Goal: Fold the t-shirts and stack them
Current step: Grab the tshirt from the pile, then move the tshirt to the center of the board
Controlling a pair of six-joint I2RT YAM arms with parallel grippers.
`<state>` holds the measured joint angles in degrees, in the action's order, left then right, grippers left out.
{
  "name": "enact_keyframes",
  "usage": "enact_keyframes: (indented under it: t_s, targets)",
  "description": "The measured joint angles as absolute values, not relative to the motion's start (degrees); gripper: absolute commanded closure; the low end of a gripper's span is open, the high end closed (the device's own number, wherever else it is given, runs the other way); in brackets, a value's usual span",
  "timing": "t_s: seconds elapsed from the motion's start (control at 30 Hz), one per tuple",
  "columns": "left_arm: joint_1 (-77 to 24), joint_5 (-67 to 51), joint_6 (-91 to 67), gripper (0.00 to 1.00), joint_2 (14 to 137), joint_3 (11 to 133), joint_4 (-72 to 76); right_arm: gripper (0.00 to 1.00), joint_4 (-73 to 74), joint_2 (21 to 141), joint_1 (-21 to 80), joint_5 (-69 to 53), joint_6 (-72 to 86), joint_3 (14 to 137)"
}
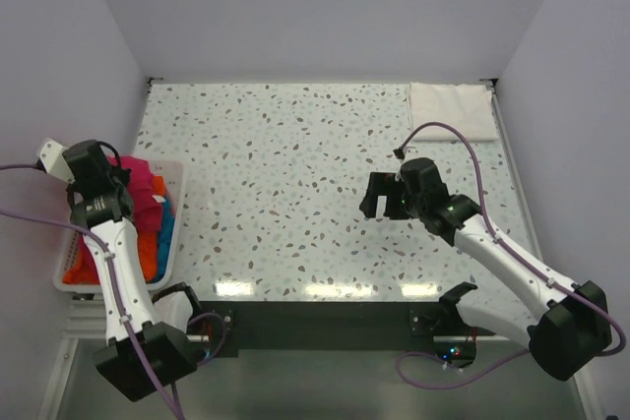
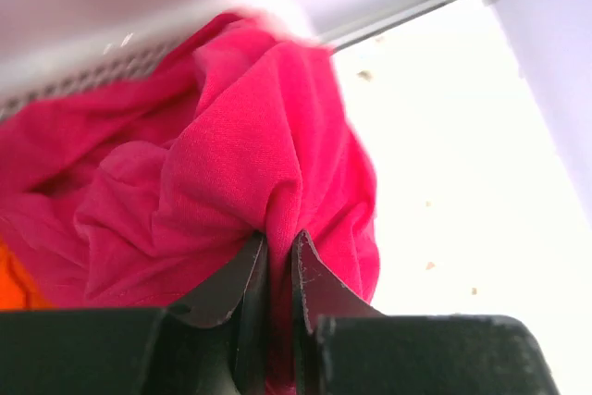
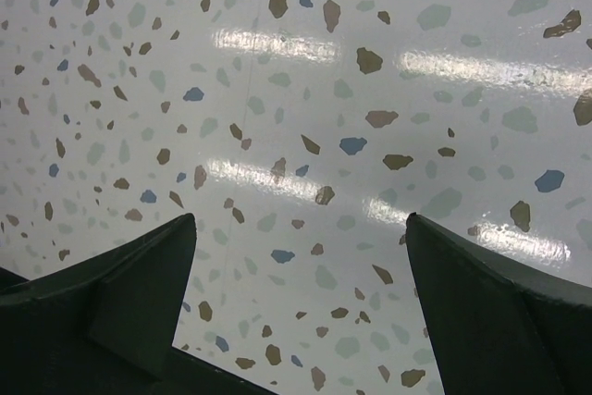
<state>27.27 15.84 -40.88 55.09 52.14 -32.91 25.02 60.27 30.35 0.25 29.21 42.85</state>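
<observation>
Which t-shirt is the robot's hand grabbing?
The bright magenta-pink cloth t-shirt in the white plastic basket. The left gripper's jaws pinch its fold; the orange t-shirt, blue t-shirt and folded white t-shirt lie untouched.

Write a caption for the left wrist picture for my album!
Left tool pinching a fold of the pink t-shirt.

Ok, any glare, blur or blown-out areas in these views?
Top external: sharp, even light, with bright glare bars on the speckled table along its near edge. Left wrist: table blown out white, white slotted plastic basket rim blurred, magenta-pink cloth t-shirt fairly sharp. Right wrist: glare streaks across the table.
</observation>
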Motion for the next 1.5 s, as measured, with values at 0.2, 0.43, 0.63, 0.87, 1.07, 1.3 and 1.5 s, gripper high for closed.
enact_keyframes:
  t_s: [0.2,0.43,0.63,0.87,1.07,1.3,1.5]
  targets:
    - [27.3,11.5,-38.8,1.00,51.9,57.7,-32.8,0.01,24.4,60.8,30.3,-1.7,28.6,43.0]
    - [25.9,3.0,-38.3,1.00,53.2,64.9,-33.8,0.01,23.5,60.9,30.3,-4.3,27.8,43.8]
    - [11.0,-1.3,-38.3,1.00,57.8,80.0,-31.7,0.01,22.7,60.2,30.3,-5.3,27.4,45.9]
    - [-2.5,-4.5,-38.4,1.00,57.4,83.9,-29.2,0.01,22.6,55.0,30.3,-5.0,27.4,47.9]
    - [-12.8,-7.7,-38.0,0.98,60.0,82.3,-28.2,0.01,21.8,52.1,30.3,-3.5,27.4,48.8]
    - [-26.5,-9.8,-34.4,0.48,77.5,80.5,-24.1,0.01,21.2,54.2,30.3,-2.2,27.8,48.8]
    - [-31.8,-11.9,-34.6,0.26,88.8,72.8,-21.8,0.01,21.0,56.7,30.3,-2.1,28.1,48.8]
